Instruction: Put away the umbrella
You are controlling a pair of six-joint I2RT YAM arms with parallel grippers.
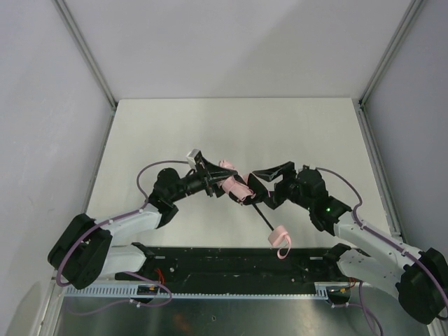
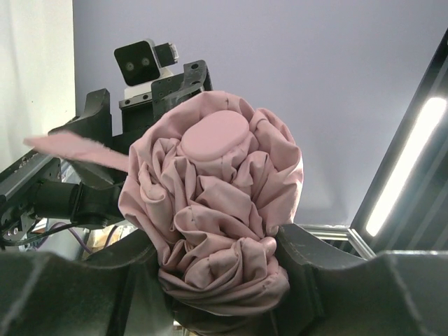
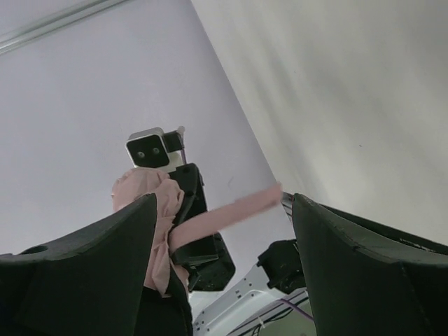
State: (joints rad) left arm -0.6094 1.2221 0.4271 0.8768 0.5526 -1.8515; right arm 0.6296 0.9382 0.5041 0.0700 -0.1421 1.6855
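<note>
table [image 1: 175,126]: both arms meet over its middle; umbrella [image 1: 236,186] sits between them, canopy collapsed to a pink wad, not yet wrapped; left gripper [image 2: 217,269] clamped on that wad, fabric bulging past both fingers, cap end toward its camera; right gripper [image 3: 224,201] open, jaws wide, nothing held; shaft [image 1: 262,214] extended, runs from the wad toward the near edge; handle [image 1: 280,242] with loop at its end, clear of both grippers; strap [image 3: 231,210] sticks out sideways from the wad and crosses the right jaws' gap, can't tell if it touches a finger; step in hand looks like grabbing the strap to wrap it; close right near the strap's free end, not on fabric; left should hold the wad firm against twist; pull taut round the pleats before fastening; shaft needs collapsing too, probably after
</note>
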